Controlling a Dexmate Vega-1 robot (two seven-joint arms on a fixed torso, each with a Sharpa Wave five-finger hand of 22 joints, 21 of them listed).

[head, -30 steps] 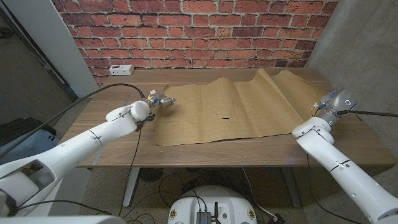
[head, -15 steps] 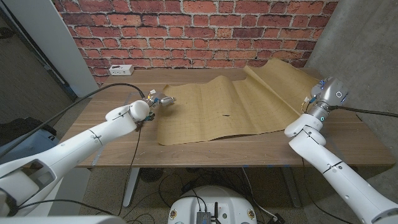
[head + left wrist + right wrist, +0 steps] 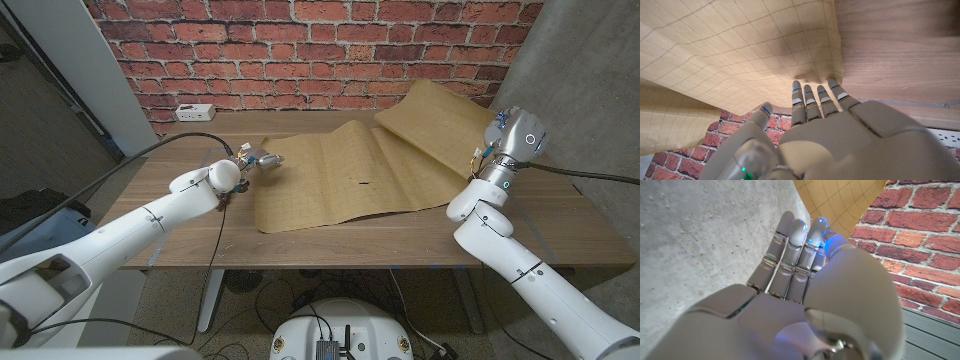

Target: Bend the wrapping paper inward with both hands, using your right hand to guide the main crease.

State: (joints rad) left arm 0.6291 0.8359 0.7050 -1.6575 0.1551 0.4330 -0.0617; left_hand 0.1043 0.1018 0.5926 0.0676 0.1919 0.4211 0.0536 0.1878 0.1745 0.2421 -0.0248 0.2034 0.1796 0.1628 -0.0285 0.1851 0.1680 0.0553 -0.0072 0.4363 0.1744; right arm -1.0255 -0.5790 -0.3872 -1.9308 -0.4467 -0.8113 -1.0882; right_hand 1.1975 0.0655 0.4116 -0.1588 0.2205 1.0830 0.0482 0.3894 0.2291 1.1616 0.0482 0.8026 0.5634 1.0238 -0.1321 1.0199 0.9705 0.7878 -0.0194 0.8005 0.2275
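A long sheet of brown gridded wrapping paper lies across the wooden table. Its right end stands lifted off the table and leans inward over the sheet. My right hand holds that raised end, mostly hidden behind its own wrist; in the right wrist view the fingers lie close together with the paper at their tips. My left hand is at the sheet's far left corner. Its straight fingertips touch the paper's edge where it meets the wood.
A white power strip sits at the table's far left edge by the brick wall. A concrete wall stands close on the right, beside my right hand. A black cable runs along the left arm.
My right hand has risen and swung left, lifting the paper's right end from the table and folding it inward. The left hand has stayed at the left corner.
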